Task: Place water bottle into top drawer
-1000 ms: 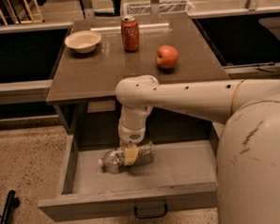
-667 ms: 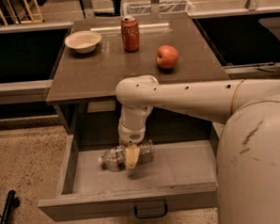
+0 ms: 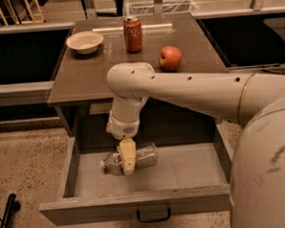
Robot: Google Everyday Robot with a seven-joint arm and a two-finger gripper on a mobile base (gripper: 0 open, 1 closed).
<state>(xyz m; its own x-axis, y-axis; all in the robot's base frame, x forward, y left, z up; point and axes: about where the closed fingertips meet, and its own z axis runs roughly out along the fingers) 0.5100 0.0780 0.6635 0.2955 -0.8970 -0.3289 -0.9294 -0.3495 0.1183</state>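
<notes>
The water bottle (image 3: 145, 155), clear and crinkly, lies on its side on the flat bottom of the open top drawer (image 3: 183, 169), left of the middle. My gripper (image 3: 128, 157) points straight down from the cream arm and sits across the bottle's middle, hiding part of it. The bottle appears to rest on the drawer floor. The drawer is pulled out towards the camera, and its dark handle (image 3: 153, 214) shows on the front panel.
On the table top (image 3: 92, 75) above the drawer stand a red soda can (image 3: 133, 34), a red apple (image 3: 170, 57) and a pale bowl (image 3: 84, 41). My arm's large cream body fills the right side. A dark rod (image 3: 6, 219) lies on the floor at lower left.
The gripper has shifted slightly to the left over the bottle. The bottle stays in the same place in the drawer.
</notes>
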